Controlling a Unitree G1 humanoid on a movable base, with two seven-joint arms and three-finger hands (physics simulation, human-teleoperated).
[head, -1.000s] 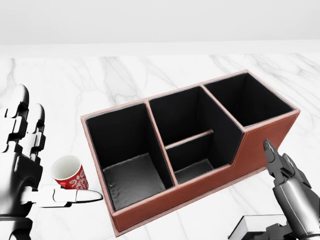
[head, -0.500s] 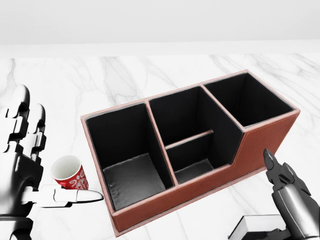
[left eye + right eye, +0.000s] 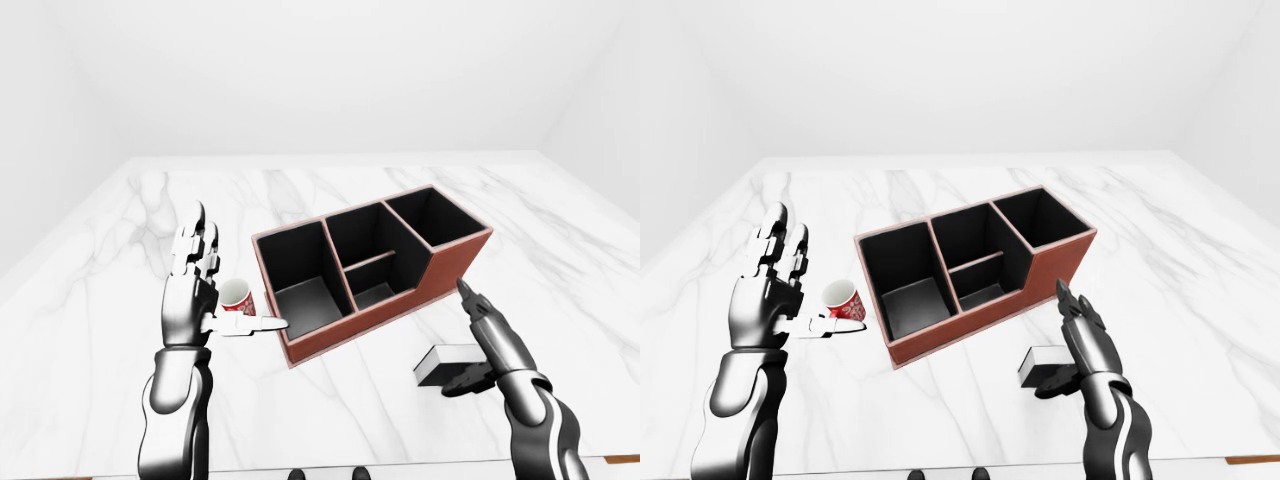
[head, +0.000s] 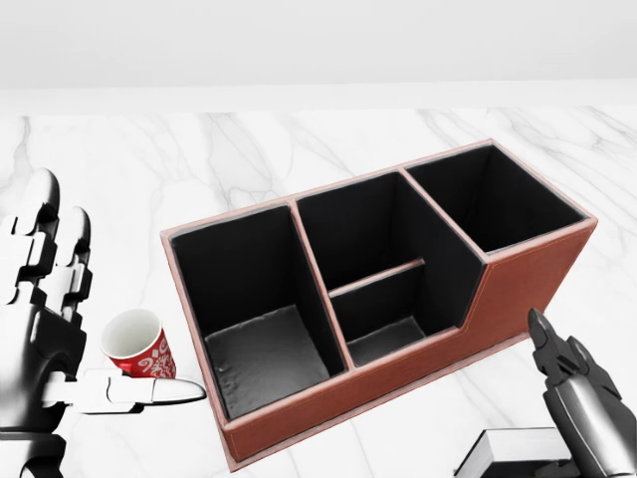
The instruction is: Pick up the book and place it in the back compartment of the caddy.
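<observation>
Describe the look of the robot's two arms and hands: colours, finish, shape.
Both arms are glossy dark metallic grey, built of rounded segments with black joints. The left hand has jointed fingers with pale grey links and a whitish thumb. The right hand is darker, with tapering fingers.

No readable text anywhere; the red cup [image 4: 137,346] bears only a white pattern
</observation>
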